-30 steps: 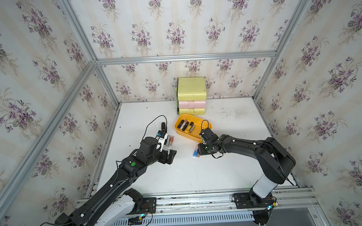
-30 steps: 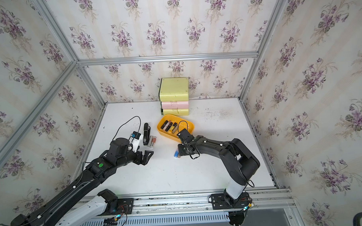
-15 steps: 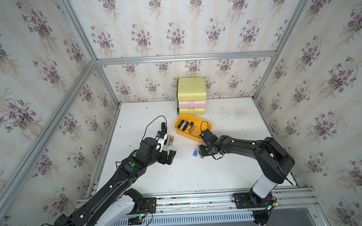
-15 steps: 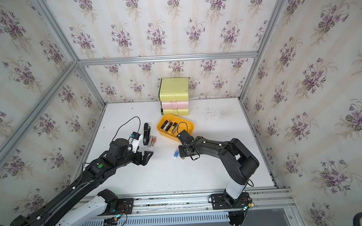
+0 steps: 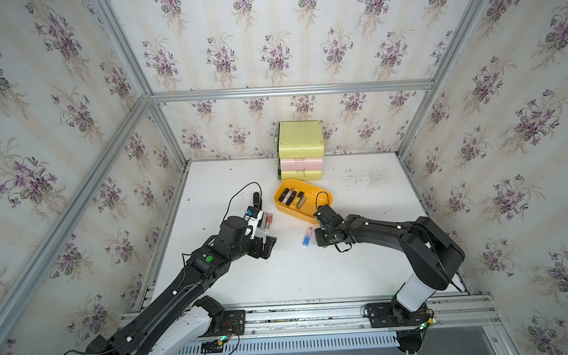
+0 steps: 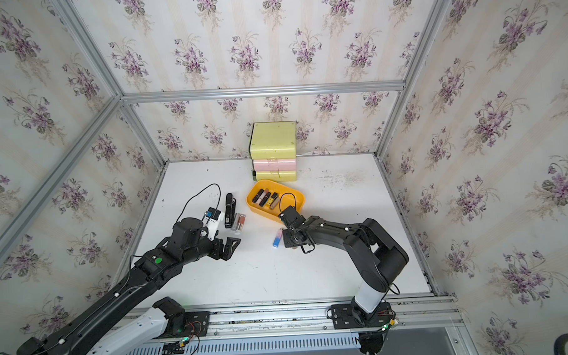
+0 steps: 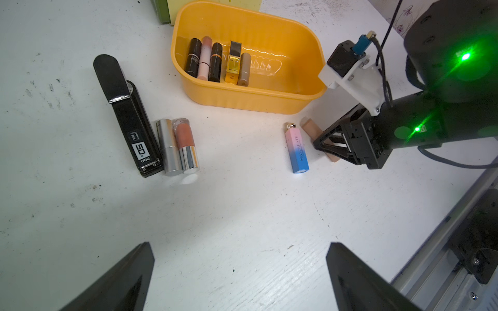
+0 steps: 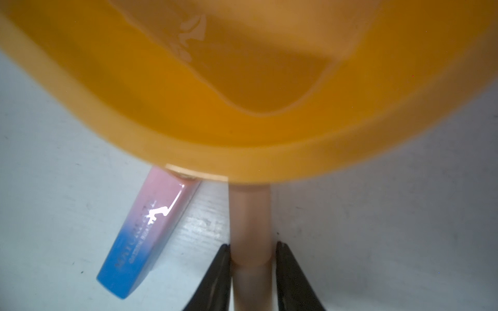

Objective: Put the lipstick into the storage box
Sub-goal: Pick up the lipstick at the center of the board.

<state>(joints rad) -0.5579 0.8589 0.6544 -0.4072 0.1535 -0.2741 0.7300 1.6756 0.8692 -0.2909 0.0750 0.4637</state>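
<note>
Floral wallpaper in purple and cream lines the walls of an aluminium-framed cell, and a scuffed white table (image 5: 360, 270) forms its floor. Against the back wall stands a pale yellow-and-pink drawer unit (image 5: 300, 150). Just in front of it sits the orange-yellow storage box (image 7: 250, 103), with five lipsticks (image 7: 215, 62) lying side by side at one end and the rest of its floor bare.

The right end effector (image 8: 252, 245) is clenched on a peach lipstick (image 8: 250, 215). In the right wrist view its two black fingers (image 8: 221, 269) press against opposite sides of the tube, around the tube's middle. The tube points toward the storage box (image 8: 242, 80), whose rim hides its far end in that view. In the left wrist view the peach lipstick (image 7: 310, 128) is low at the table, outside the box and close to its near wall. Whether it rests on the surface or is just off it I cannot tell.

A pink-to-blue lipstick (image 7: 296, 146) lies on the table just beside the gripped one, on the side toward the left arm, and nothing holds it.

The left end effector (image 7: 239, 245) is released, its jaws spread wide over bare table and holding nothing, well apart from both tubes. Near it, to the side of the box, a black stapler (image 7: 126, 115), a silver tube (image 7: 168, 148) and a clear-capped blush lipstick (image 7: 187, 145) lie in a row, touching.
</note>
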